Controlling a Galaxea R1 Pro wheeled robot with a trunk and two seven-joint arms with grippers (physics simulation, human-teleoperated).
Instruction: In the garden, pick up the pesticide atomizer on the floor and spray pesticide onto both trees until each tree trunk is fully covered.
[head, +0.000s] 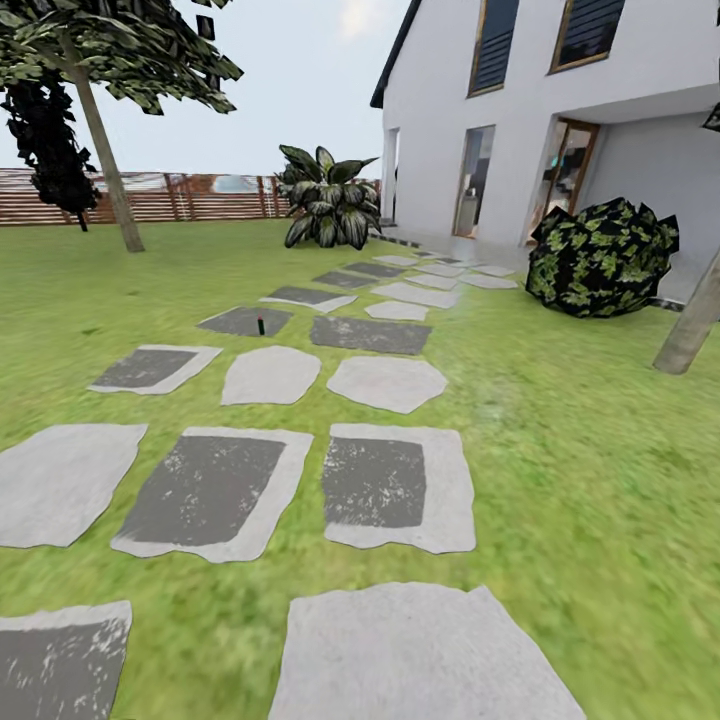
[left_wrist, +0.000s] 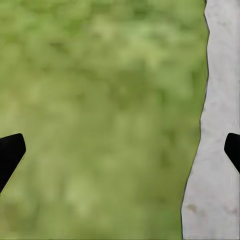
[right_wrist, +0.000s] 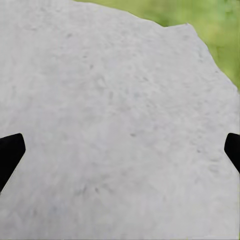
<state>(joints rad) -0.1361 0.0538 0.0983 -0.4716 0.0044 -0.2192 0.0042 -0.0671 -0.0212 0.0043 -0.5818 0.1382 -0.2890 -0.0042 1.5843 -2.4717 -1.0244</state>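
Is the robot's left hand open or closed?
Open. The left gripper fingertips sit far apart, with grass and part of a stepping stone between them.
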